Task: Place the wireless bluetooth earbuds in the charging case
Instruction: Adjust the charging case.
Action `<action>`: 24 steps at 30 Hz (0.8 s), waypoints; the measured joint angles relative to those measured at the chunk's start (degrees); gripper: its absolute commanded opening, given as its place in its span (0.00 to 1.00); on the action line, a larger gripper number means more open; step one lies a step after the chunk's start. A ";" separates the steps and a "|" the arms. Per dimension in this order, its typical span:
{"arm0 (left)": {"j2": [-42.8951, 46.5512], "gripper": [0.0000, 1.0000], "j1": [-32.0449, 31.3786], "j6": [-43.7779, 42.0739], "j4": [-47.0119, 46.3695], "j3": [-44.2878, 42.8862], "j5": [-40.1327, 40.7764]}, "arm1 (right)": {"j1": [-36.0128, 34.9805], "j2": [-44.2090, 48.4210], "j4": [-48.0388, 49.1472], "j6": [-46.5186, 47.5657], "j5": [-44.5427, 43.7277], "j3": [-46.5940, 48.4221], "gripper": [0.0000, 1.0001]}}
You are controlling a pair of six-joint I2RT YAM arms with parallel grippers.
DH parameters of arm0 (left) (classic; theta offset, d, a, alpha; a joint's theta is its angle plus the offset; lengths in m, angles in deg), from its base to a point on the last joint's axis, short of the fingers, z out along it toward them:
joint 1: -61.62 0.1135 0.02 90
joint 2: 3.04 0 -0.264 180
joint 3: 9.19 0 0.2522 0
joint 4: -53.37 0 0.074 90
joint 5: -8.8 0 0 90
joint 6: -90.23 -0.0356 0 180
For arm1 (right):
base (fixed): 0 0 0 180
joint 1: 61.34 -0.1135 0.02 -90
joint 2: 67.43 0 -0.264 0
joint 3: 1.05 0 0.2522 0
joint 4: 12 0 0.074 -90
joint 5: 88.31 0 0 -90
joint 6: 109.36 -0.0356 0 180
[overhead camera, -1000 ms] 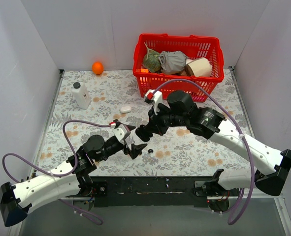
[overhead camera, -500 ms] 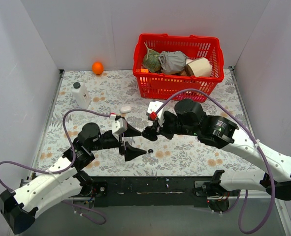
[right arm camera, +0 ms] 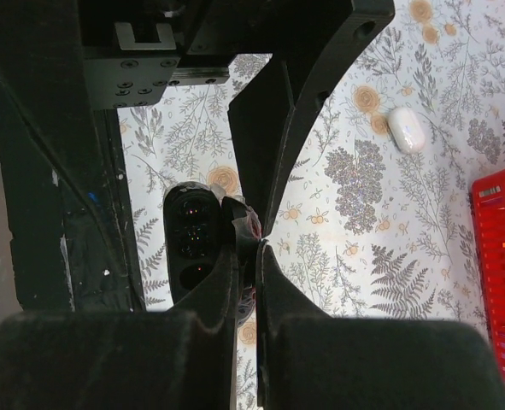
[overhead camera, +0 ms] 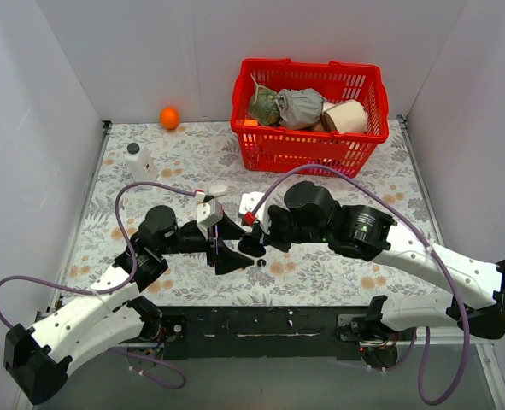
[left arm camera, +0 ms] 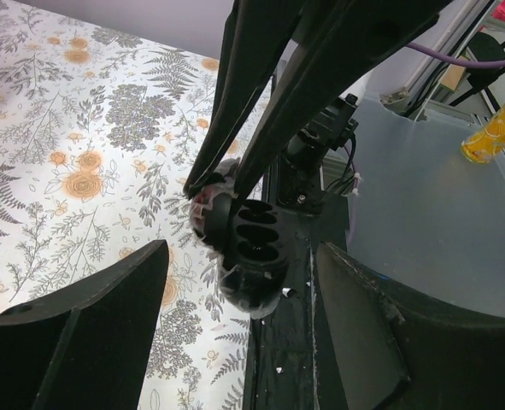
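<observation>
The charging case (overhead camera: 250, 243) is a small black case, open, with dark wells showing. My right gripper (overhead camera: 254, 237) is shut on its raised lid and holds it well above the table. In the right wrist view the case (right arm camera: 194, 243) sits left of the closed fingertips (right arm camera: 257, 243). My left gripper (overhead camera: 233, 245) is open and empty. Its fingers (left arm camera: 107, 307) flank the case (left arm camera: 250, 248) without touching it. One tiny black earbud (overhead camera: 260, 262) lies on the table below the case. The other earbud is mostly hidden by my left gripper's lower fingertip.
A white pebble case (overhead camera: 218, 190) lies behind the grippers and also shows in the right wrist view (right arm camera: 408, 128). A red basket (overhead camera: 308, 149) of items stands at the back. A white bottle (overhead camera: 139, 164) and an orange ball (overhead camera: 169, 117) are back left.
My right gripper has turned with the black case, toward the left gripper. My left gripper has partly closed and now points at the case. The earbud has not moved.
</observation>
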 measured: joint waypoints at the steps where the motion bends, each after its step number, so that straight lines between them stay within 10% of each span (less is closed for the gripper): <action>1: 0.02 0.67 0.00 0.02 -0.04 0.00 -0.11 | 0.02 -0.33 -0.02 -0.02 -0.11 -0.09 0.01; 12: 0.00 0.42 0.00 -1.11 0.31 -0.02 -1.18 | -0.09 -1.70 -0.02 -0.07 -0.48 -0.26 0.01; 24: -0.15 0.62 0.11 -1.70 0.90 -0.02 -1.11 | -0.33 -2.23 -0.02 -0.07 -0.57 -0.24 0.01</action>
